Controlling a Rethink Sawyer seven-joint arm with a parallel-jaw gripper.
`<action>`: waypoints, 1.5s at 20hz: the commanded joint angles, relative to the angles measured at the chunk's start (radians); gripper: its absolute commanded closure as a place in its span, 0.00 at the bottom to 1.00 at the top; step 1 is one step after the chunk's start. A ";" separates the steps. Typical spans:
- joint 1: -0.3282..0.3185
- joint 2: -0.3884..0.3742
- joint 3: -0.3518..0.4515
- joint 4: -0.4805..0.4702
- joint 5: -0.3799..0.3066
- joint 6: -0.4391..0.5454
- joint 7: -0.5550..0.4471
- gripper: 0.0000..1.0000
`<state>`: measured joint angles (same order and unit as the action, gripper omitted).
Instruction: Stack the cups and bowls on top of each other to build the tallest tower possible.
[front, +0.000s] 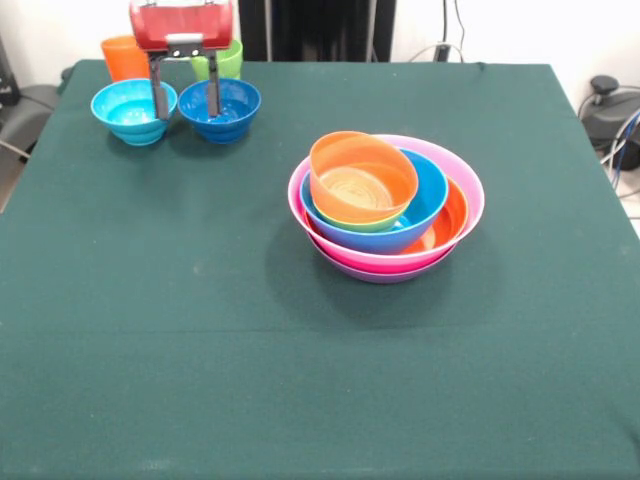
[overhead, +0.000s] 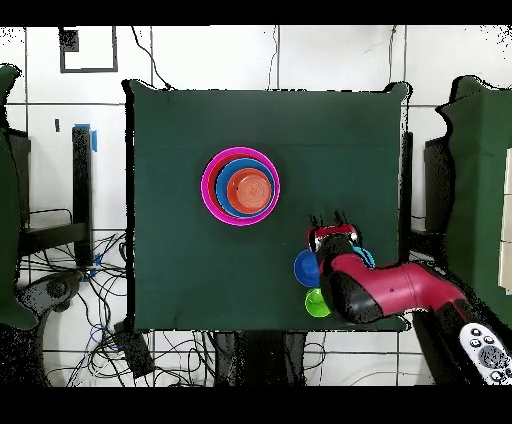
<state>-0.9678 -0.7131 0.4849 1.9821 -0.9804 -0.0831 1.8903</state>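
The tower (front: 385, 205) stands right of the table's middle: a purple bowl at the base, then pink, large orange, large blue, small lime green, and a small orange bowl (front: 362, 178) tilted on top. It also shows in the overhead view (overhead: 241, 186). At the far left a light blue bowl (front: 134, 108) and a dark blue bowl (front: 222, 106) sit side by side. Behind them stand the orange cup (front: 124, 57) and the lime green cup (front: 222, 63). My gripper (front: 185, 105) hangs open and empty above the gap between the two blue bowls, one finger in front of each bowl's inner rim. It also shows in the overhead view (overhead: 330, 218).
The table (front: 200, 330) is covered in dark green cloth. In the overhead view my red arm (overhead: 390, 290) covers part of the small bowls. The dark blue bowl (overhead: 304, 268) and green cup (overhead: 317, 303) show beside it. Cables lie off the table's edges.
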 joint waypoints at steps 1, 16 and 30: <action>-0.130 0.162 0.294 -0.061 0.017 0.294 -0.200 0.00; -0.146 0.141 0.332 -0.120 0.050 0.582 -0.296 0.00; -0.122 0.150 0.330 -0.114 0.091 0.684 -0.244 0.00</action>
<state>-1.1557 -0.5786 0.7812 1.9391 -0.9019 0.4578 1.8901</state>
